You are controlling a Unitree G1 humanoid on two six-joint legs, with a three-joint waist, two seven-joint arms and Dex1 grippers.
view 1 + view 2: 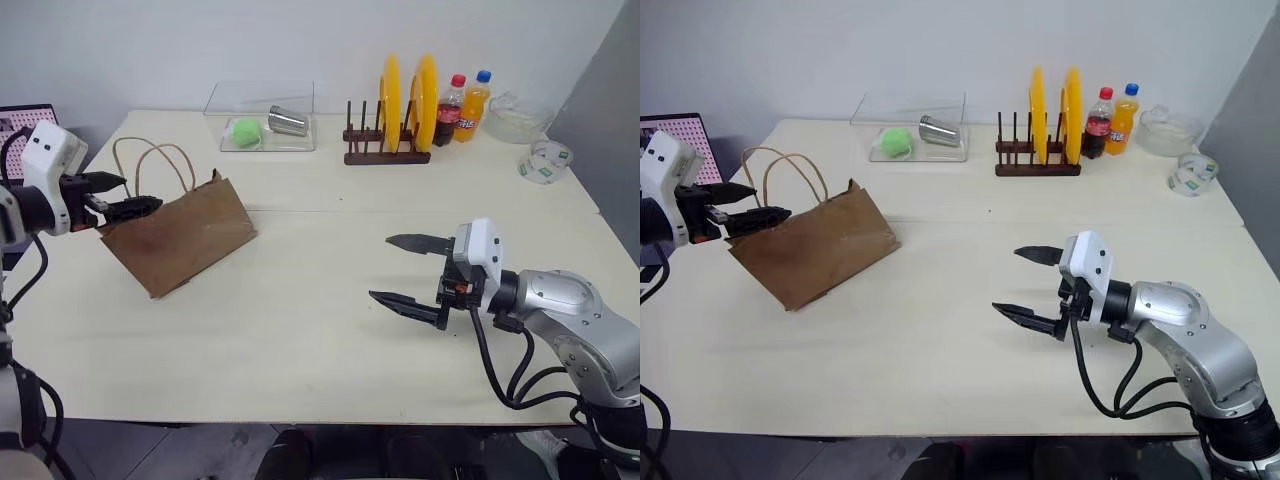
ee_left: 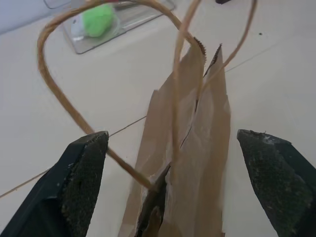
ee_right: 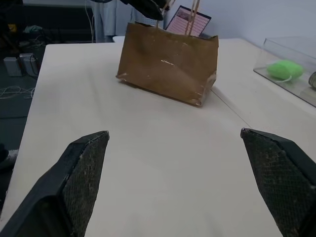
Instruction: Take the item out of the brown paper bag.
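The brown paper bag (image 1: 185,238) rests tilted on the left of the table, its two loop handles (image 1: 150,163) sticking up at the back. My left gripper (image 1: 140,193) is at the bag's top left corner. It is open, and in the left wrist view the edge of the bag's mouth (image 2: 197,143) lies between the wide-apart fingers (image 2: 81,182). The item is hidden. My right gripper (image 1: 380,268) hovers open and empty over the table to the right of the bag, pointing toward it.
At the back stand a clear tray (image 1: 228,108) with a green ball (image 1: 246,131) and a metal cup (image 1: 287,121), a dish rack (image 1: 385,152) with yellow plates, a cola bottle (image 1: 449,110), an orange soda bottle (image 1: 472,105), a glass bowl (image 1: 515,116) and a tape roll (image 1: 546,160).
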